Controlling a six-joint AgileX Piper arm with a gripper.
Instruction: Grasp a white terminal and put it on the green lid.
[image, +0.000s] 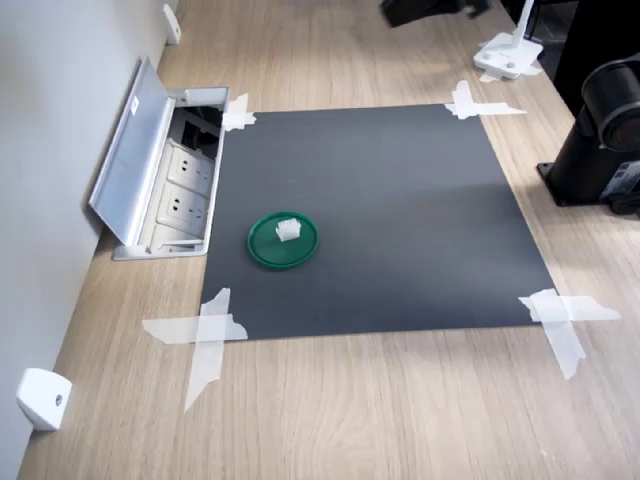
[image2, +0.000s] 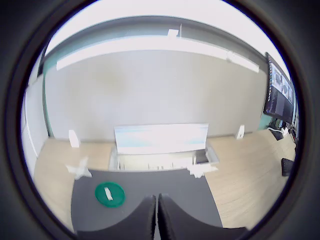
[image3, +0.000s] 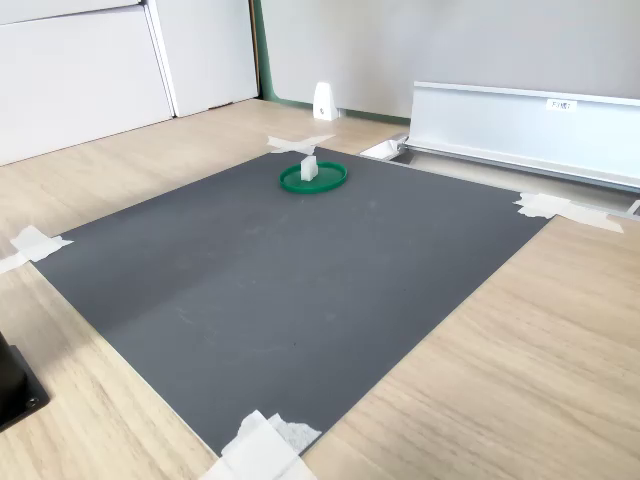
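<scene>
We see the white terminal (image: 288, 229) resting on the green lid (image: 262, 247) — lid flat on the dark mat (image: 400, 220). The fingers (image2: 142, 220) sit pressed together, holding nothing — raised well apart from the lid.

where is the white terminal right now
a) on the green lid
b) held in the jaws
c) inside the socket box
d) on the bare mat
a: in both exterior views the terminal rests on the green lid, and the wrist view shows the gripper apart from it, jaws shut on nothing.
</scene>
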